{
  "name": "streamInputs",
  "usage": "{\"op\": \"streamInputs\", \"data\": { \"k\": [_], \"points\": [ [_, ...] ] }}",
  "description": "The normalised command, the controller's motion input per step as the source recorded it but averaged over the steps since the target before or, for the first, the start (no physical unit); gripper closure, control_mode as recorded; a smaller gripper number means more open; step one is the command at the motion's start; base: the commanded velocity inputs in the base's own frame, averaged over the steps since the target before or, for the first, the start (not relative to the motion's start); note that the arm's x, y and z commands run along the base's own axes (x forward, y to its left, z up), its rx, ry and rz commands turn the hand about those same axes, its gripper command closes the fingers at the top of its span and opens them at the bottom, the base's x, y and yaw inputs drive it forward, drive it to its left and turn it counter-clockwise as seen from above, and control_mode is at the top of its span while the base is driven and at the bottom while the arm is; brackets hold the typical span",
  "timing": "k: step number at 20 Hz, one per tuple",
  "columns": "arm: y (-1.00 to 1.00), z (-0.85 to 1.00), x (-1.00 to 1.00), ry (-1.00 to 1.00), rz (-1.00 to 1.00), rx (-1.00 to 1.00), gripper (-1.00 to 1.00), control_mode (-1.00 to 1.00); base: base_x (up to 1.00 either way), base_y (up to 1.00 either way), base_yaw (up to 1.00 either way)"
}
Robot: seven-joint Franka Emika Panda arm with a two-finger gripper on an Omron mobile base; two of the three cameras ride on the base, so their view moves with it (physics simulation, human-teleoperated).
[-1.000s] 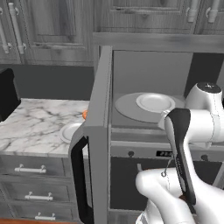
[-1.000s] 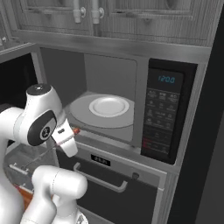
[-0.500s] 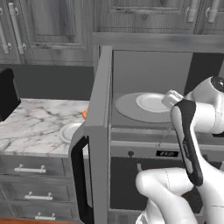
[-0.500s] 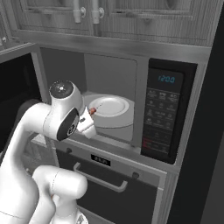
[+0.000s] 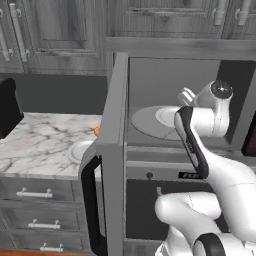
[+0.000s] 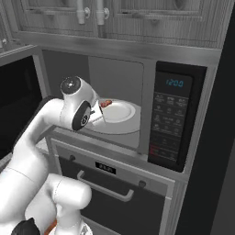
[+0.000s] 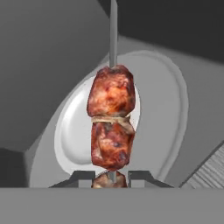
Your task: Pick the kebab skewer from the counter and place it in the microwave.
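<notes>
Carrying the kebab skewer (image 7: 112, 118) into the microwave (image 6: 176, 117): tool (image 7: 111, 176) is pinched narrow on the skewer's lower end, w/ meat chunks stacked above the tips and the bare stick running up toward 12 o'clock in hand view.

Step in hand, my read: last bit of transport, then set-down on the white plate (image 6: 120, 110) sitting on the turntable (image 5: 145, 121).

How to do it well (judgement):
- Keep going inward until the meat is over the plate centre, not the rim. Hand view has the plate behind the chunks, so alignment looks roughly ok.
- Lower before letting go. Skewer is thin, likely to roll or bounce if dropped from height.
- Watch the far tip vs the cavity back wall, and the wrist vs the open door (image 5: 114, 150) at 9 o'clock of the cavity in left base view.
- Open, then back straight out along the same line so the tips don't drag the stick off.

View differences:
- Hand view: gives the grip itself plus the plate behind it. Height above plate can't be told from here.
- Right base view: shows a reddish bit of skewer at the plate's 10 o'clock edge, just past the wrist, and the control panel.
- Left base view: shows the counter (image 5: 40, 142) at 9 o'clock w/ a second small plate (image 5: 81, 150) and an orange item (image 5: 97, 130) peeking from behind the door. Wrist hides the meat here, not all of the stick.
</notes>
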Motion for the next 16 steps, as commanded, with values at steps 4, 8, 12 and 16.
{"op": "streamInputs", "data": {
  "k": [4, 8, 12, 16],
  "points": [
    [-0.31, -0.16, 0.75, 0.04, -0.14, 0.00, 1.00, -1.00, 0.00, 0.00, 0.00],
    [-0.50, -0.24, 0.61, 0.01, 0.00, 0.02, 1.00, -1.00, 0.00, 0.00, 0.00],
    [-0.48, -0.08, 0.88, 0.12, 0.00, 0.08, 1.00, -1.00, 0.00, 0.00, 0.00],
    [0.00, -0.19, 0.64, 0.18, 0.00, 0.07, 1.00, -1.00, 0.00, 0.00, 0.00]
  ]
}}
